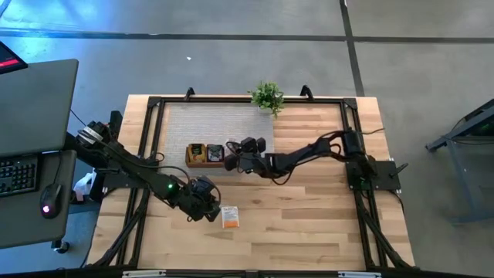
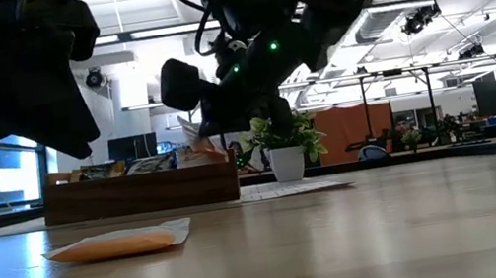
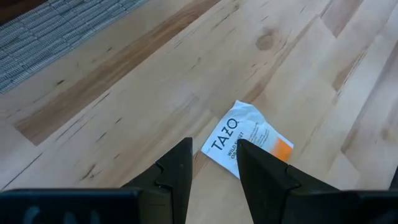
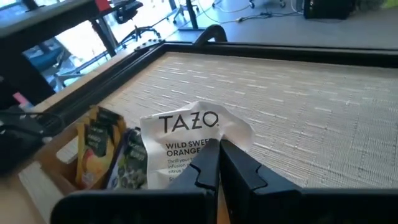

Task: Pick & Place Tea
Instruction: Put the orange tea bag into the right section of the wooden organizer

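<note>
A brown wooden tray stands on the table near the woven mat's front edge, with several tea sachets upright inside it. My right gripper is at the tray's right end, shut on an orange-and-white tea sachet. A second orange-and-white sachet lies flat on the bare wood nearer the front edge. My left gripper hangs open above the table just left of that sachet, touching nothing. My right gripper pinches the crumpled sachet between its two fingers at the printed face's lower edge. The fingers come from the table's right, slanting slightly down. The sachet stands upright beyond the fingertips, its lower part inside the tray's right end.
A small potted plant stands at the mat's far edge. The grey woven mat covers the far left part, ringed by a black frame rail. Bare wood stretches to the front right. A desk with a keyboard stands off the table's left.
</note>
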Motion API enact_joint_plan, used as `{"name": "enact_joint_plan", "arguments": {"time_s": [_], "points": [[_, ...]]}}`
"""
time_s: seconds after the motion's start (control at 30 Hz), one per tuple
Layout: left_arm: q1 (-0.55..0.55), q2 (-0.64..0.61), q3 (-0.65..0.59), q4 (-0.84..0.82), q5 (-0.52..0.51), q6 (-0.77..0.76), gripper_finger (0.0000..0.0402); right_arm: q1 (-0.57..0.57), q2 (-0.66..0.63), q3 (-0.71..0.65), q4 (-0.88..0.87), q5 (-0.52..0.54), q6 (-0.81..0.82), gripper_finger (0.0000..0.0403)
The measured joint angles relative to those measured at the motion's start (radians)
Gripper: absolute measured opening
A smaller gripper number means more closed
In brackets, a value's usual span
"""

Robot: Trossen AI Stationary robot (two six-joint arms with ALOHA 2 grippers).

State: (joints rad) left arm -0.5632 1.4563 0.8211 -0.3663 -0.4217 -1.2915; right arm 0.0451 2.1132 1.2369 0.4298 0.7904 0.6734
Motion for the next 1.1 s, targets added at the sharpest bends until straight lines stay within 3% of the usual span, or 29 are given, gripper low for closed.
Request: {"name": "enact_joint_plan", "arguments": {"time_s": [1.1], "points": [[0.000,0.000,0.000,0.033,0.047,0.003,0.0124,-0.015,0.000,0.000,0.004,-0.152,-0.007,0.0008]]}}
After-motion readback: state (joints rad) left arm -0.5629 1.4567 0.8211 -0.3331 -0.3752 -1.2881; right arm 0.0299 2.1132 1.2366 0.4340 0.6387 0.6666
